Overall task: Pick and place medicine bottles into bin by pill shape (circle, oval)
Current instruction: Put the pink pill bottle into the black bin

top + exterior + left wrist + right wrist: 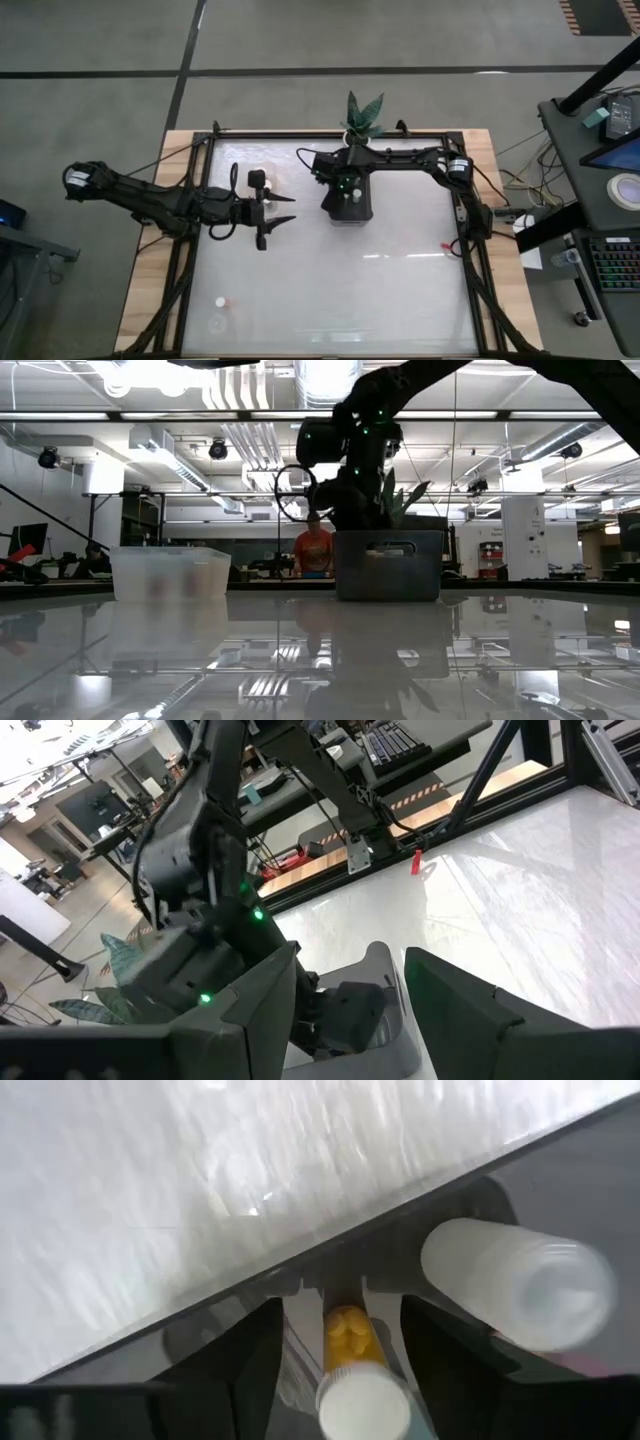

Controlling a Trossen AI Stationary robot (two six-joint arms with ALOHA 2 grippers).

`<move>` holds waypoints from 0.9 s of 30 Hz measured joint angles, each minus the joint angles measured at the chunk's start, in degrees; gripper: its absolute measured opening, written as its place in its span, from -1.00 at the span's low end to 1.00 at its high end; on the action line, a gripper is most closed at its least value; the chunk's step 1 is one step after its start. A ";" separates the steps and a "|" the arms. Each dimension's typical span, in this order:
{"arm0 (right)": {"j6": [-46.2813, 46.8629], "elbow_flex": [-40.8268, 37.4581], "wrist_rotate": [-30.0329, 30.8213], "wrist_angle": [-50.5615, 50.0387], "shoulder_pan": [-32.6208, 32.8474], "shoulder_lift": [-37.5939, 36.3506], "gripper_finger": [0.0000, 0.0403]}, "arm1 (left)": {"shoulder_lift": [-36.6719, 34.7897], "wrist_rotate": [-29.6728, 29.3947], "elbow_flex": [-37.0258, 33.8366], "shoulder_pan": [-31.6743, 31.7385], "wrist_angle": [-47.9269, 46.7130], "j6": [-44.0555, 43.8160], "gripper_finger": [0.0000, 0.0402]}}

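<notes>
My right gripper (346, 192) hangs over the dark bin (362, 216) and is part open around an orange medicine bottle with a white cap (348, 1342). A white bottle (515, 1280) lies inside that bin. My left gripper (289, 209) is open and empty, level above the table between the clear bin (264, 177) and the dark bin; its fingers show wide apart in the left wrist view (350, 1020). Two small bottles (220, 301) sit on the table near its near left corner. My right gripper has the orange bottle's body (346, 1330) loose between its two fingers, which point down from above. The bottle stands upright along the fingers, its white cap (362, 1400) toward the wrist. It is inside the dark bin; the fingers stand clear of it.
A potted plant (362, 115) stands at the far edge behind the dark bin. A small red item (443, 245) lies near the table's right edge. In the low view the clear bin (170, 573) and the dark bin (388, 565) stand side by side; a person (315, 550) is far behind.
</notes>
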 joint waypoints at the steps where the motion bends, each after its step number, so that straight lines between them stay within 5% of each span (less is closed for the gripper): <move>1: 0.00 0.71 0.04 -0.64 0.00 -0.23 -0.02 | 0.00 0.00 0.00 0.00 0.00 -0.01 -0.14; 14: 0.42 0.82 0.37 -2.36 3.73 -12.89 0.01 | 0.00 0.00 0.00 -0.02 0.26 -0.83 -0.14; 27: 0.12 -21.57 7.76 19.71 16.28 -32.59 0.01 | 1.27 0.03 0.00 -0.09 0.55 -12.27 -0.14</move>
